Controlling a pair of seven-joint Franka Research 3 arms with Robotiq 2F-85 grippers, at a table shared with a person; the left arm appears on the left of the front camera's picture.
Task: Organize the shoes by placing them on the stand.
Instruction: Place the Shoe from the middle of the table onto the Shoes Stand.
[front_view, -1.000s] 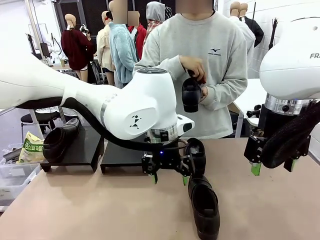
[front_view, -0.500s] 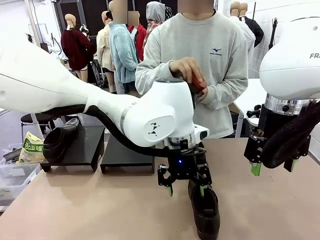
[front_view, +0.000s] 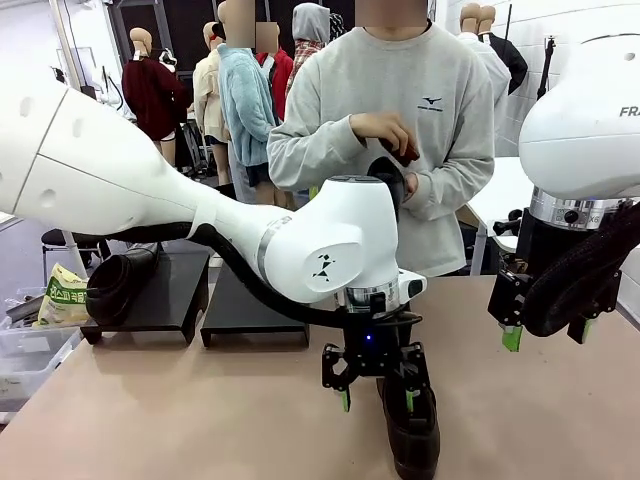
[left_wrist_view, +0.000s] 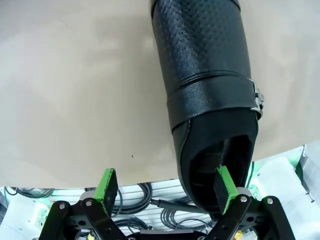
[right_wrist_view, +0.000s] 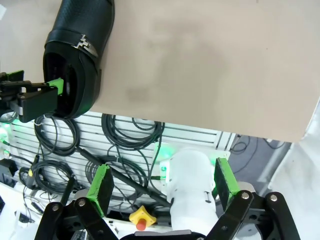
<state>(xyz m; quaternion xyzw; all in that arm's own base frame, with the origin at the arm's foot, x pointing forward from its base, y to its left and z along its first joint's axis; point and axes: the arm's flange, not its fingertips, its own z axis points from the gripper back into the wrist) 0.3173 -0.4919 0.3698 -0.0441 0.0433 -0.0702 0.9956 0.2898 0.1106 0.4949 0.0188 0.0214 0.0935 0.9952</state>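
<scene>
Table (front_view: 150, 420): shoe (front_view: 415, 445) lies near the robot-side edge; black stand (front_view: 160, 300) is well apart, far left. Left gripper (front_view: 376, 402) is spread wide, one pad (left_wrist_view: 225, 186) inside the shoe's opening. Judgement: sink lower, then clamp the side wall squarely. Right gripper (front_view: 546, 335) is released, holding nothing.

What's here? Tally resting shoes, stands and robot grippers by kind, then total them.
Shoes resting in view: 2, stand shoe; table shoe
Stands: 2, left stand; right stand
Grippers: 2, left gripper; right gripper
Total: 6
</scene>
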